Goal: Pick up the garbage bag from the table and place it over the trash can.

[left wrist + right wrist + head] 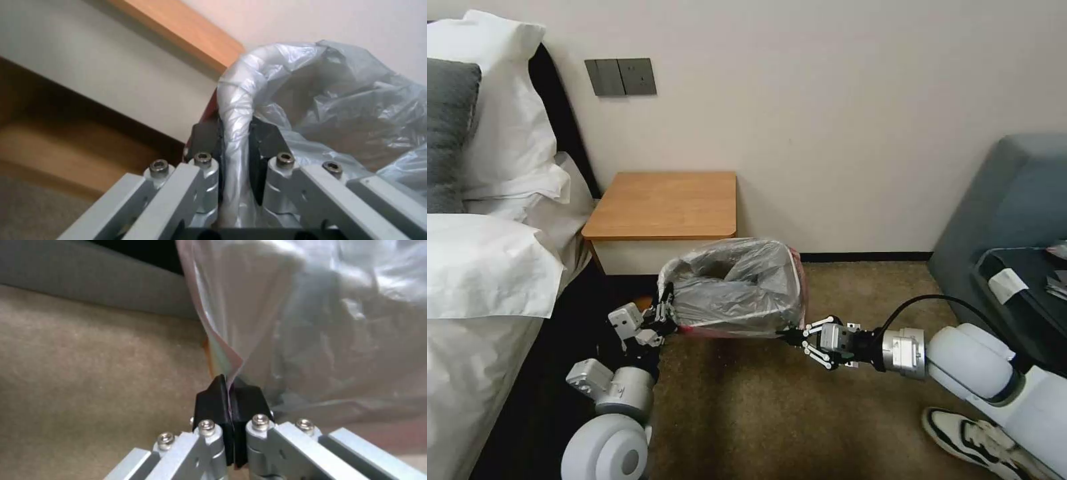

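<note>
Two grippers hold the garbage bag point(740, 283), one at each lower corner of the trash can point(792, 267) it covers. The bin is held up above the brown carpet point(800, 427) just in front of the table point(664, 203), near that table's front right corner, and the crinkled grey plastic is drawn over its whole top and down its sides, with the pinkish-red edge showing along the bottom and the right side.

On the bin's left side, the left gripper point(666, 312) has its dark pads point(206, 136) pressed together over the bin's rolled rim point(236, 110) with the plastic stretched across it; the table's orange-brown edge and white drawer front point(89, 60) lie just behind in the left wrist view.

At the bin's front right corner, the right gripper point(792, 337) reaches in above the carpet. Its black pads point(213, 403) are closed flat against each other, pinching a thin fold of the bag's edge, which rises taut from between them toward the bin
</note>
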You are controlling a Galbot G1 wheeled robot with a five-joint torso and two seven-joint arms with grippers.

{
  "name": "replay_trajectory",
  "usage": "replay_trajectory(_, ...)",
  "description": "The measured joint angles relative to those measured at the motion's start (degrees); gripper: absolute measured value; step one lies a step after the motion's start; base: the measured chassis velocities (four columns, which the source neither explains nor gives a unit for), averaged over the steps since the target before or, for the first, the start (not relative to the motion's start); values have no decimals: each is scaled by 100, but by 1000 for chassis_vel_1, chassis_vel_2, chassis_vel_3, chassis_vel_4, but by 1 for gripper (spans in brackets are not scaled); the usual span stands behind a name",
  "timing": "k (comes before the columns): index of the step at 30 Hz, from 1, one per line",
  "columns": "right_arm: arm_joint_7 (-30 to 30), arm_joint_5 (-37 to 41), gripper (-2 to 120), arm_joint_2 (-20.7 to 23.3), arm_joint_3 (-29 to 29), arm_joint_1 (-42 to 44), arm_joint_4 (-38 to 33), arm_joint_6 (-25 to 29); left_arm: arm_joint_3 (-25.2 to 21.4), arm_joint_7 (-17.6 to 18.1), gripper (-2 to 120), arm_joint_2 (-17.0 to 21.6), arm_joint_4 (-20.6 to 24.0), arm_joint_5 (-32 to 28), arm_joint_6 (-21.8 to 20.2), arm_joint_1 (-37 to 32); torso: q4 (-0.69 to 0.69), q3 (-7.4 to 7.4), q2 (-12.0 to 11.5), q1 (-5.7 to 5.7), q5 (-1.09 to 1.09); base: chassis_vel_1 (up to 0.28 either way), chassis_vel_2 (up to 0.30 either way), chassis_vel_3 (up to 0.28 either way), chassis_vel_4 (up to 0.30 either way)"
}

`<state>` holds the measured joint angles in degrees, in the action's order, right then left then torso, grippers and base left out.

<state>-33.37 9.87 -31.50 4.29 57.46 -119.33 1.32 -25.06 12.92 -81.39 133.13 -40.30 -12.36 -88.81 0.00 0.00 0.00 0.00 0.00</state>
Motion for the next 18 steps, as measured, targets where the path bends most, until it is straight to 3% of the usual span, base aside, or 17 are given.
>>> replay_trajectory(4,51,-157,-1,-54,29,33,38,78,-13,82,8,-12,77,-123,-161,-4,0,0,0,0,0,0,0,0,0)
replay_trajectory(6,109,-270,14,-103,100,108,-23,137,-29,187,8,-18,78,-168,-210,25,0,0,0,0,0,0,0,0,0)
replay_trajectory(8,130,-282,15,-121,137,153,-71,157,-32,217,8,-22,78,-191,-221,32,0,0,0,0,0,0,0,0,0)
replay_trajectory(10,144,-290,27,-174,325,353,-264,274,-44,358,8,-52,70,-296,-303,75,0,0,0,0,0,0,0,0,0)
replay_trajectory(12,144,-290,27,-174,325,353,-264,274,-44,358,8,-52,70,-296,-303,75,0,0,0,0,0,0,0,0,0)
replay_trajectory(14,-33,-272,43,-166,504,615,-745,452,-105,525,8,-125,-86,-247,-352,152,-1,0,0,0,-1,0,0,0,0)
replay_trajectory(16,-63,-233,44,-166,511,636,-827,464,-114,539,8,-130,-110,-220,-352,152,0,0,0,0,-1,0,0,0,0)
replay_trajectory(18,-113,188,55,-168,566,759,-1065,434,-132,581,8,-139,-201,-118,-352,164,0,0,0,0,-1,0,0,0,0)
